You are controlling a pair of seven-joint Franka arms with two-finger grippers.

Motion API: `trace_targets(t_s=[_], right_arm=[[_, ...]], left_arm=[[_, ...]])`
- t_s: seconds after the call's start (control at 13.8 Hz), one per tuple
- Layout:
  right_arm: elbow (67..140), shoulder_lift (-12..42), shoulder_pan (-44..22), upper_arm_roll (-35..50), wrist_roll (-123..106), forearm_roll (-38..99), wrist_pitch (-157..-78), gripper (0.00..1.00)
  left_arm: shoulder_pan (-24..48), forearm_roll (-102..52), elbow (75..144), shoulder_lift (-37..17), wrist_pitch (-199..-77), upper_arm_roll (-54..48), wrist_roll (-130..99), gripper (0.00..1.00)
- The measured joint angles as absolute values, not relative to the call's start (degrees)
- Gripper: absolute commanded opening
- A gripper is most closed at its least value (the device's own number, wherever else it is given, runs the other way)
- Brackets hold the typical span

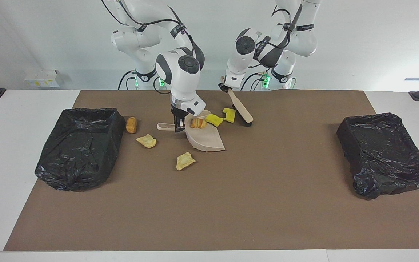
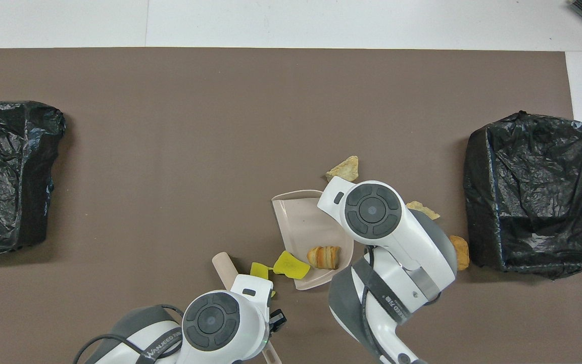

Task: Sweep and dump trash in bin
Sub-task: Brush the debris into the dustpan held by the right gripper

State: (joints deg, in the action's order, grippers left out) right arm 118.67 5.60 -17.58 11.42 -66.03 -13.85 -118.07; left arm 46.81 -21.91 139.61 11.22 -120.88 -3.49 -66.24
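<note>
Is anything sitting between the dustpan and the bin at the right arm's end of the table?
Yes. Between the dustpan and that black-lined bin lie a pale tan piece and, right beside the bin, a brown oval lump. Both are loose trash on the mat.

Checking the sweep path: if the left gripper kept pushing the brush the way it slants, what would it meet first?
Probably the yellow foam piece beside the brush head, then the dustpan. The left gripper holds the brush handle; contact cannot be told.
</note>
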Motion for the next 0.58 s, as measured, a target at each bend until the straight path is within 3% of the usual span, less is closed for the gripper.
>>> trace_targets(t_s=[0.58], right_arm=[[119.32,5.6,-17.83,11.52,-63.73,-13.83,-119.63,0.0]], left_arm=[[47.8,-27.76,134.52,6.33,-131.31,-3.65,-61.38,0.0]])
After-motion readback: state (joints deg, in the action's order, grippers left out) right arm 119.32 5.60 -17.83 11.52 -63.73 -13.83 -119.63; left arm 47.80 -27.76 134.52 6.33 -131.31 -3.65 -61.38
